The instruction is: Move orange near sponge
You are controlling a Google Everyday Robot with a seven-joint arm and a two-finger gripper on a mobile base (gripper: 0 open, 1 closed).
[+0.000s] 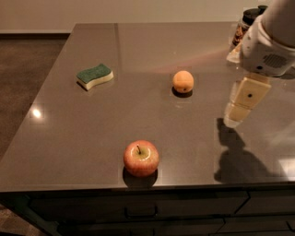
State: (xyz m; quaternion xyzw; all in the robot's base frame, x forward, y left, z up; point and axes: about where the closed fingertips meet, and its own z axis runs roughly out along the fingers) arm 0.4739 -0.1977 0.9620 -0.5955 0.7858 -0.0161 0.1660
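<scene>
**Gripper** (238, 110): hangs above the right side of the table (92, 138), clear of the surface, with its shadow thrown on the top just in front of it. Degree of opening: fully open. Nothing seen in its hold.

**Orange** (183, 81): rests on the table to the left of the gripper and a little farther back. Apart from it, untouched.

**Sponge** (94, 76): lies farther left again, past the orange and well apart from it, green side up.

**Apple** (141, 158): stands left of the gripper, toward the front edge. No part of the job.

**Progress:** judged at the opening stage. Orange not grasped, not lifted, not near the sponge. Left to do: reach across to the orange, take hold, carry it leftward over bare table, set it down just beside the sponge.

**Surface:** dark grey-brown, smooth and glossy, with a bright glint of light (36, 113) far to the left.

**Surroundings:**
- Jars (246, 23) behind the gripper at the back right corner, partly hidden by the arm.
- Drawer handle (140, 212) below the front edge.
- Dark floor (27, 69) beyond the left edge.
- Pale wall (138, 9) at the back.
</scene>
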